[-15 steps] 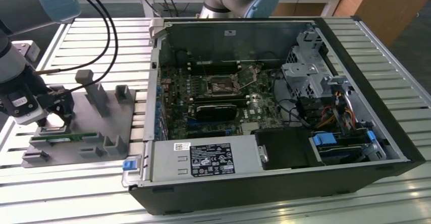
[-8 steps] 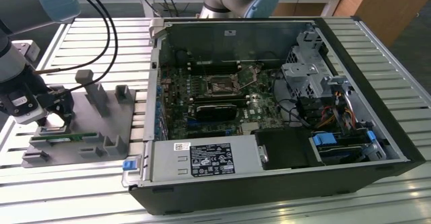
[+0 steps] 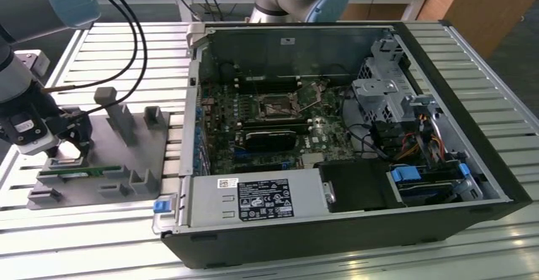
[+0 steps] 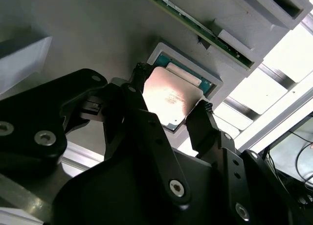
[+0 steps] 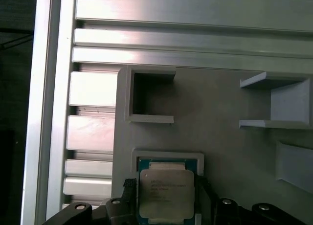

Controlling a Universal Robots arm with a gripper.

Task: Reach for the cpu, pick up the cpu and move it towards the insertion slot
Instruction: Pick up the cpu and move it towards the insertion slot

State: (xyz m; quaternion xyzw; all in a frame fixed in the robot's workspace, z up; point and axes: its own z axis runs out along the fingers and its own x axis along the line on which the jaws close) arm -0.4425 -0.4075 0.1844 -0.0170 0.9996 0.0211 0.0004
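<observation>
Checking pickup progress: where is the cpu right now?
In both wrist views the cpu lies in a pale pocket of the grey holder, at the gripper; that holder sits at the exterior view's left, outside the computer case.

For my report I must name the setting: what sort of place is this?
Probably a robotics lab bench for computer assembly: an open desktop computer case lies on a slatted aluminium table, and the arm's gripper is at the cpu in a grey parts fixture.
</observation>
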